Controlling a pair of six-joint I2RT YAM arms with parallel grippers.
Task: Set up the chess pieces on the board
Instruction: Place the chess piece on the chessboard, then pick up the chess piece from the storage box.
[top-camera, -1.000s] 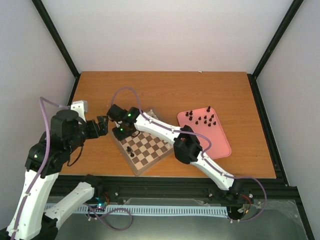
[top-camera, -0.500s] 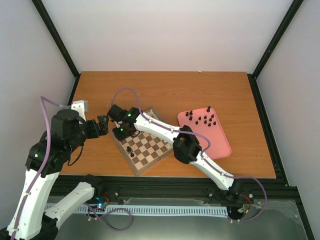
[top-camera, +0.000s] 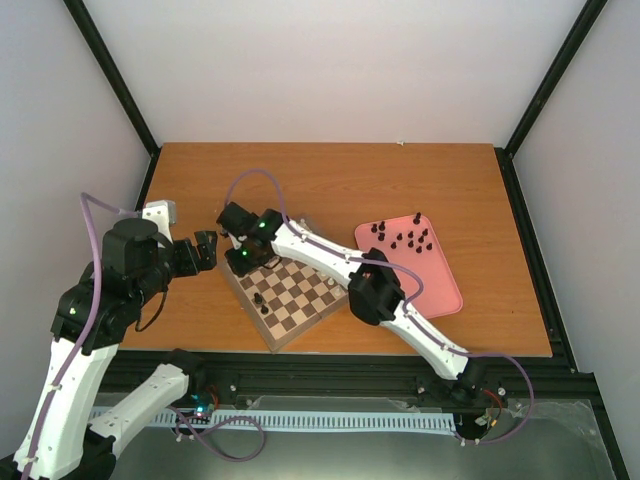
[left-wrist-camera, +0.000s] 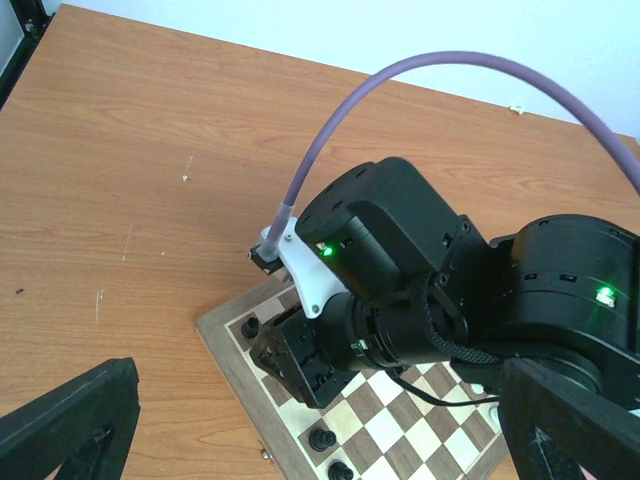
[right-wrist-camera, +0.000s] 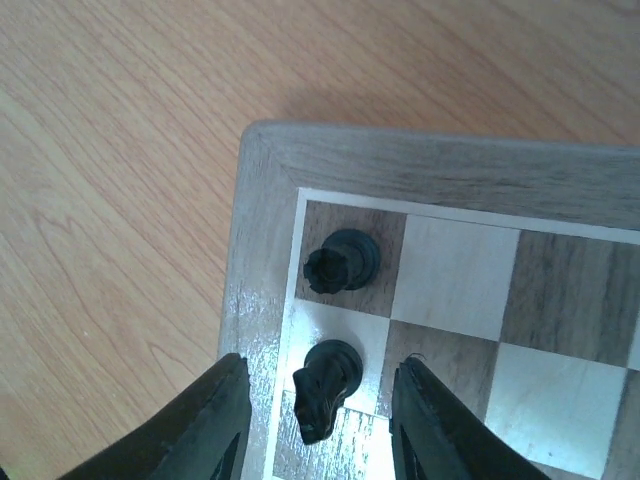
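The board (top-camera: 300, 305) lies tilted at the table's near middle. In the right wrist view my right gripper (right-wrist-camera: 318, 440) is open over the board's corner (right-wrist-camera: 262, 190). A black knight (right-wrist-camera: 328, 378) stands free between its fingers (right-wrist-camera: 215, 420), touching neither. A black rook (right-wrist-camera: 342, 262) stands on the corner square beside it. Two more black pieces (top-camera: 260, 300) stand along the board's left edge. The right gripper (top-camera: 243, 262) also shows in the top view. Several black pieces (top-camera: 405, 238) stand on the pink tray (top-camera: 435, 290). My left gripper (top-camera: 205, 250) is open and empty, left of the board.
The right arm (top-camera: 330, 265) lies across the board from near right to far left. In the left wrist view the right wrist (left-wrist-camera: 400, 290) fills the space above the board (left-wrist-camera: 225, 335). Bare wood table (top-camera: 350, 180) lies behind.
The right wrist has shifted slightly away from the near edge over the board's corner. The left arm has barely moved.
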